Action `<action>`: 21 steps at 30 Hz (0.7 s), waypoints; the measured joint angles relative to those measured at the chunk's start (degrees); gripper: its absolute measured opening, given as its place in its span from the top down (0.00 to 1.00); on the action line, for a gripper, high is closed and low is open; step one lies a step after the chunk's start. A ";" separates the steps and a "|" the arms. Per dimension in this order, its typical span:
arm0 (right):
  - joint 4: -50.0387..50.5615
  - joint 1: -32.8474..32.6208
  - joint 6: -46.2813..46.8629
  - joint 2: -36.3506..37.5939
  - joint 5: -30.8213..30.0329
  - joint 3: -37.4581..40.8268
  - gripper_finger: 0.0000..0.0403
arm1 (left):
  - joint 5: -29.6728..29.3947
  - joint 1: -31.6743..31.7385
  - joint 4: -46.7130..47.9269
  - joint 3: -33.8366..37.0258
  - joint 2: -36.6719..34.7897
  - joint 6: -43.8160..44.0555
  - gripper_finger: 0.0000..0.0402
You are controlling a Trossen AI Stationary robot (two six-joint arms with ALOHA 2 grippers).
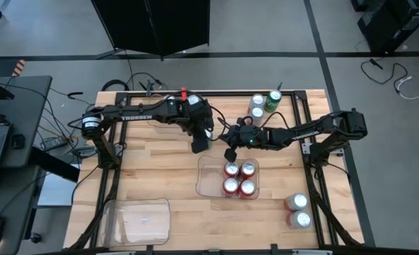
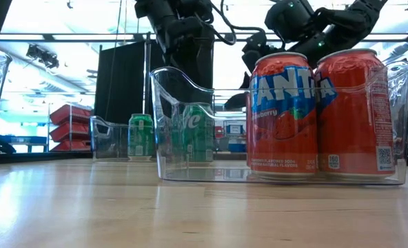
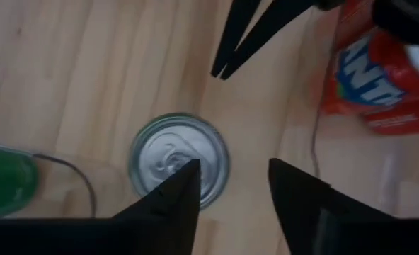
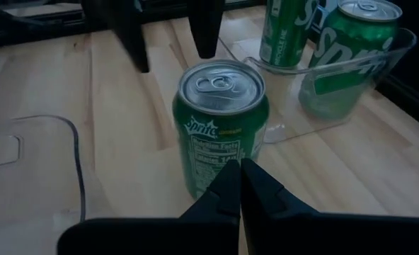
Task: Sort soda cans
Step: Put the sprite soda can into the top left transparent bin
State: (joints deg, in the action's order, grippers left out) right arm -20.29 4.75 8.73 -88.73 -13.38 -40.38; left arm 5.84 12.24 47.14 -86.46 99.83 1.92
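Observation:
A green soda can (image 4: pixel 220 120) with a silver top (image 3: pixel 178 159) stands upright on its base on the wooden table, between two clear trays. My left gripper (image 3: pixel 233 164) hangs open just above it, both fingers off to one side of the can and clear of it. My right gripper (image 4: pixel 239 166) is shut and points slantwise down at the can's side from the table's right. In the left wrist view its tips (image 3: pixel 224 71) show a small gap to the can. In the high view the left gripper (image 1: pixel 200 145) hides part of the can, with the right gripper (image 1: pixel 230 154) beside it.
A clear tray (image 1: pixel 204 177) holds several red cans (image 1: pixel 239 178) just nearer than the grippers. Another tray (image 4: pixel 400 42) with green cans (image 4: pixel 351 49) stands farther back. Loose cans stand far right (image 1: pixel 265 103) and near right (image 1: pixel 296 210). A bare tray (image 1: pixel 139 219) lies near left.

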 joint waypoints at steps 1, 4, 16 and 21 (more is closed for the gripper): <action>-0.17 0.00 -0.02 0.00 0.04 0.00 1.00 | 0.60 -0.05 -0.23 0.00 0.00 0.95 0.54; -0.73 0.00 -0.07 0.00 0.17 0.00 1.00 | 1.60 -0.03 -0.32 0.00 0.00 3.48 0.43; -1.76 1.53 0.07 -0.20 1.53 0.00 1.00 | -0.18 0.01 -1.63 -0.02 1.61 5.85 0.14; -2.26 2.25 0.07 -0.22 1.73 0.01 1.00 | -3.73 0.07 -1.82 -0.02 2.89 5.65 0.14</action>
State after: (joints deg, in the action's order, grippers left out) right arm -22.55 7.01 8.80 -88.95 -11.65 -40.37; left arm 2.11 12.30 45.32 -86.48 102.72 7.56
